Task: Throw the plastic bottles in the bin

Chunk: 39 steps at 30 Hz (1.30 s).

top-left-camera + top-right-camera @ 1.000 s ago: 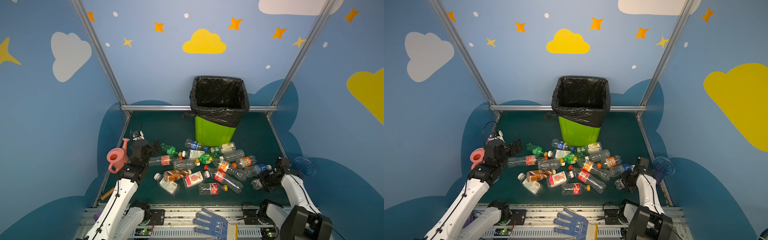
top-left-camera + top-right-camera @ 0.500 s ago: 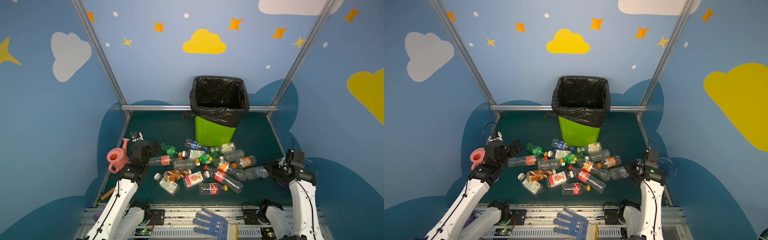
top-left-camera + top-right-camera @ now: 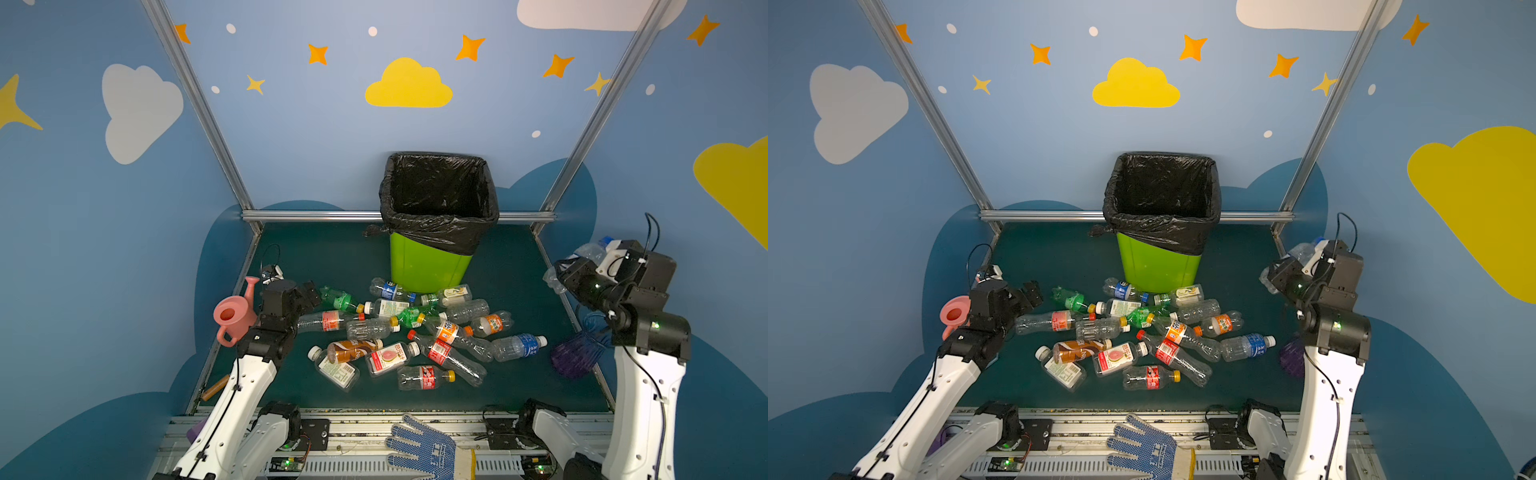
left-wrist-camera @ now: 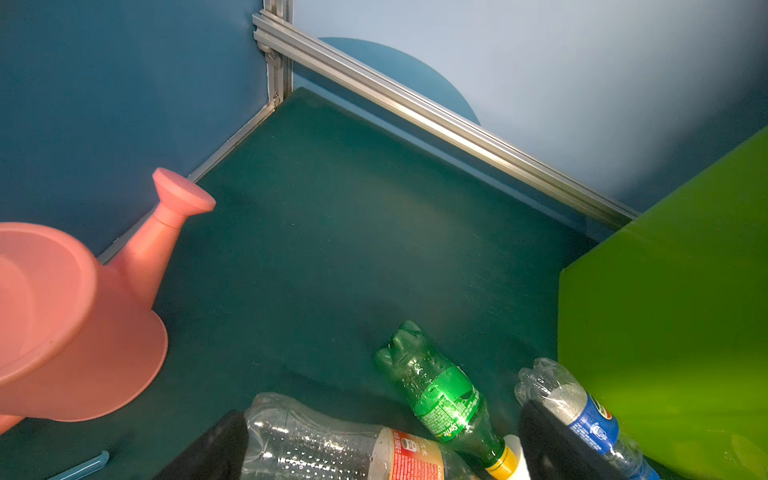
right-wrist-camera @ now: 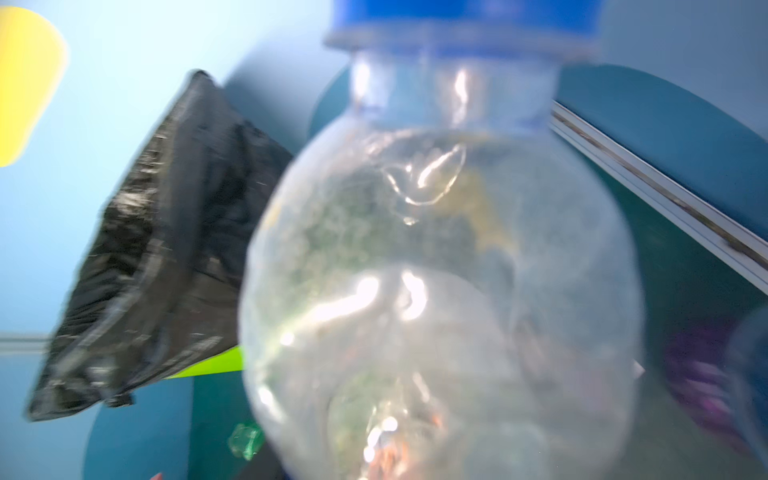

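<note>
Bin (image 3: pixel 428 270) sits mid back edge of the surface (image 3: pixel 332 257) with a black bag over its rim. I can't spot a bottle inside it from either top view. The heap of bottles (image 3: pixel 415 336) is right in front of it, all lying flat, several touching or crossing, running from the bin's foot toward the front edge.

Step in hand, I'd say, is carrying one over. The right gripper (image 3: pixel 567 272) is up in the air over the right edge, clamped on a clear blue-cap bottle (image 3: pixel 590 252). Its wrist view is mostly that bottle, blurry, with the bin beyond. The next move looks like a swing inward, high enough to clear the bagged rim, then letting go over the opening. How much height it has to spare I can't judge from here.

Left gripper (image 3: pixel 308 292) has its jaws spread wide and holds nothing. It's low at the left side of the heap, and in its wrist view a red-label bottle (image 4: pixel 332 449) lies between the fingers, not gripped, with a green bottle (image 4: pixel 440 395) just beside.

Other stuff: the pink can (image 3: pixel 232 316) is on the left edge, just beside the left gripper, so a sloppy grab could bump it. The purple vase (image 3: pixel 577 353) is on the right edge under the right arm, and it looks clear of the carry path. The glove (image 3: pixel 424 451) is on the front rail, out of the way.
</note>
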### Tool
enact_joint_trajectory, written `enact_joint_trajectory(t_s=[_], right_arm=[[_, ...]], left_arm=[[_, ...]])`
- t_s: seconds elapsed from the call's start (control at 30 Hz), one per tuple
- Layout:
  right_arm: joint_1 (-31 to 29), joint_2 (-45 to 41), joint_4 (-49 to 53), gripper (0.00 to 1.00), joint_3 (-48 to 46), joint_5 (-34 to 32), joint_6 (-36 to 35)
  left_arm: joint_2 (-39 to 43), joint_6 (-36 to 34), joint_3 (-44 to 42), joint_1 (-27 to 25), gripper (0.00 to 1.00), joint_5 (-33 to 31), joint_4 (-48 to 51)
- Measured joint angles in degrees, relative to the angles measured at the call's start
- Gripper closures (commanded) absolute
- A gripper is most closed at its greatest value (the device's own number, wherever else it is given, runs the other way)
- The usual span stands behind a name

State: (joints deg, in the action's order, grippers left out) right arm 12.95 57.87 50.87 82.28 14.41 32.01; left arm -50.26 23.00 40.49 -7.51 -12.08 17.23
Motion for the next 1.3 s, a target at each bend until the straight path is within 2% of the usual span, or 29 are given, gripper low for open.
enact_joint_trajectory(t_s=[0.2,0.47,0.53,0.63,0.7,0.77,0.9,1.0,1.1,1.23,1.3], right_arm=[[-7.69,11.72,-2.86,0.61,10.69,1.66,-3.06],[-12.81,18.86,-4.09,0.61,19.26,1.84,-7.02],[-13.25,20.55,-2.89,0.60,24.57,0.76,-8.96],[-13.60,23.56,-1.25,0.58,38.25,-2.21,-12.17],[-13.60,23.50,-2.27,0.56,46.31,-4.52,-14.25],[-13.57,20.09,-5.60,0.56,49.59,-6.75,-15.67],[-13.57,11.06,-13.35,0.55,47.04,-7.21,-14.95],[-15.34,10.62,-20.22,0.51,46.23,-2.73,-11.65],[-22.67,21.81,-19.80,0.42,51.65,1.20,-11.85],[-28.76,52.65,-7.04,0.31,77.35,3.34,-14.82],[-29.59,64.48,0.35,0.21,84.08,3.56,-15.28]], left_arm=[[-2.49,1.51,0.00,0.02,0.00,1.68,-1.27],[-3.39,2.49,0.00,0.15,0.00,2.54,-1.95],[-3.91,2.49,0.00,0.61,0.00,2.56,-2.47],[-5.86,2.56,0.50,2.34,0.00,2.73,-2.40],[-6.97,2.69,0.76,3.65,0.00,2.82,-2.38],[-7.39,2.97,0.76,4.83,0.00,3.06,-2.36],[-7.45,3.85,0.76,5.81,0.00,4.00,-2.36],[-7.43,4.52,0.76,5.88,0.00,4.61,-2.10],[-7.34,4.98,0.76,5.90,0.00,5.11,-1.79],[-7.15,5.14,0.79,5.97,0.00,5.14,-0.79],[-6.75,5.11,0.81,6.10,0.00,5.11,0.02]])
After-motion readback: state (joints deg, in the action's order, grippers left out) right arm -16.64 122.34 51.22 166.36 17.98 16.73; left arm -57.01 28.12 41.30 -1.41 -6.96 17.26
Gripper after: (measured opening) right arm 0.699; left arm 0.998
